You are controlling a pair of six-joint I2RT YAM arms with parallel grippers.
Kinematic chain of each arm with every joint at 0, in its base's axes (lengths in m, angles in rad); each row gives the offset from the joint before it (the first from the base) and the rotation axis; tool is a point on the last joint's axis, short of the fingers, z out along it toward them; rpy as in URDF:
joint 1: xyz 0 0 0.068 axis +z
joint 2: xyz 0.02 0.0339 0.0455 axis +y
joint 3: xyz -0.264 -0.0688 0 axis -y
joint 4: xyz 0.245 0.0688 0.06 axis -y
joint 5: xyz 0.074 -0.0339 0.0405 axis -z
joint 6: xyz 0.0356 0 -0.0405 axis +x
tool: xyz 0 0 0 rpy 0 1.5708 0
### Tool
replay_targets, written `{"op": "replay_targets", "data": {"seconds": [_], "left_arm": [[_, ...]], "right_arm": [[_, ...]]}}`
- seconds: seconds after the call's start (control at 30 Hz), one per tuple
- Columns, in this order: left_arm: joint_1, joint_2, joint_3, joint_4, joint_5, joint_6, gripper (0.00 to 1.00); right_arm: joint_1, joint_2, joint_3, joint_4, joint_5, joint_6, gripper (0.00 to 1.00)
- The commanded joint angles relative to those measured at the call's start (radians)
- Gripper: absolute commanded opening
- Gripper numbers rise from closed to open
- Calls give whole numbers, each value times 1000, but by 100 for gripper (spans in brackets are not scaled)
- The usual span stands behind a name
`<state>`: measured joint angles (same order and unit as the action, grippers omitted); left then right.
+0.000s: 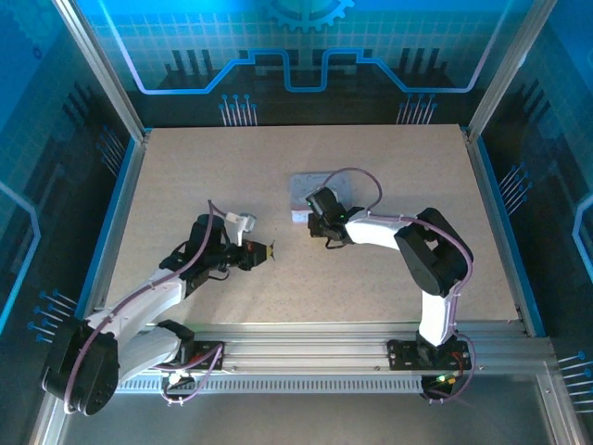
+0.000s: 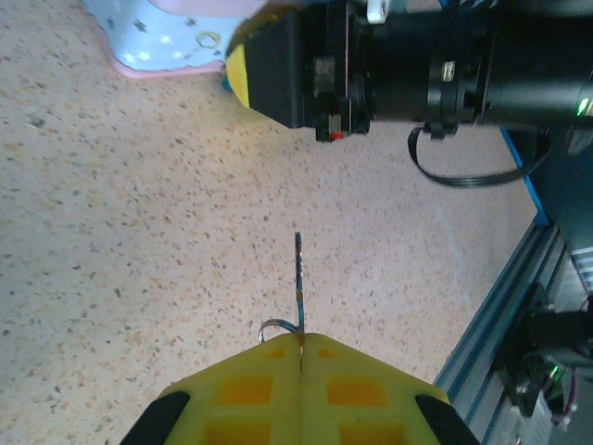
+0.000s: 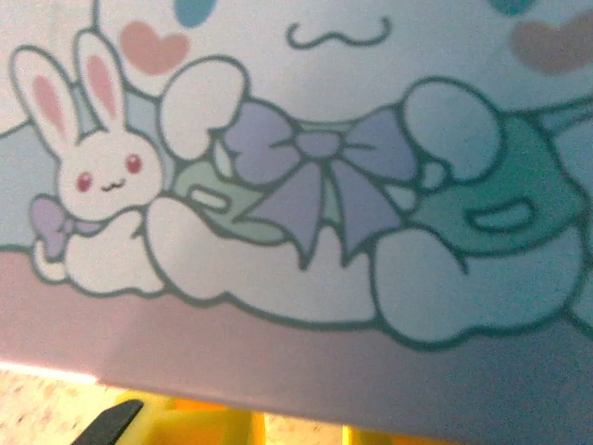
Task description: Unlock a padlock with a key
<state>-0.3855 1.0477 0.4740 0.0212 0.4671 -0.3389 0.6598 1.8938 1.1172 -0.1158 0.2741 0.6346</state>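
Observation:
My left gripper point(image 2: 300, 345) is shut on the key point(image 2: 298, 273). The thin dark blade sticks straight out past the yellow fingertips point(image 2: 250, 385), and its small ring point(image 2: 275, 324) curls out beside them. In the top view the left gripper point(image 1: 266, 250) hovers over the table middle, pointing right. My right gripper point(image 1: 311, 222) sits at the near edge of the pastel tin point(image 1: 313, 188). In its wrist view the tin's cartoon lid point(image 3: 306, 185) covers its fingertips; a narrow gap point(image 3: 304, 432) shows between the yellow fingers. The padlock is hidden.
The speckled table point(image 1: 389, 167) stretches out on all sides. The right gripper's black body point(image 2: 445, 65) and one yellow finger point(image 2: 243, 57) lie just ahead of the key, beside the tin's corner point(image 2: 153, 42). An aluminium rail point(image 2: 500, 306) runs along the near edge.

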Motion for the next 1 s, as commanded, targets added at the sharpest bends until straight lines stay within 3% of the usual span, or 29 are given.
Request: {"op": "replay_targets", "data": {"seconds": [0.0, 0.3, 0.7, 0.97], "left_arm": [[-35, -17, -9, 35, -29, 64, 0], [-74, -81, -42, 27, -21, 159, 0], [-102, -7, -150, 290, -45, 146, 0], [-109, 131, -140, 444, -34, 125, 0]], "right_arm": [[-3, -38, 34, -72, -127, -19, 2], [16, -90, 41, -144, -246, -67, 0], [-14, -128, 76, -214, -425, 42, 0], [-44, -125, 111, -258, -552, 74, 0]]}}
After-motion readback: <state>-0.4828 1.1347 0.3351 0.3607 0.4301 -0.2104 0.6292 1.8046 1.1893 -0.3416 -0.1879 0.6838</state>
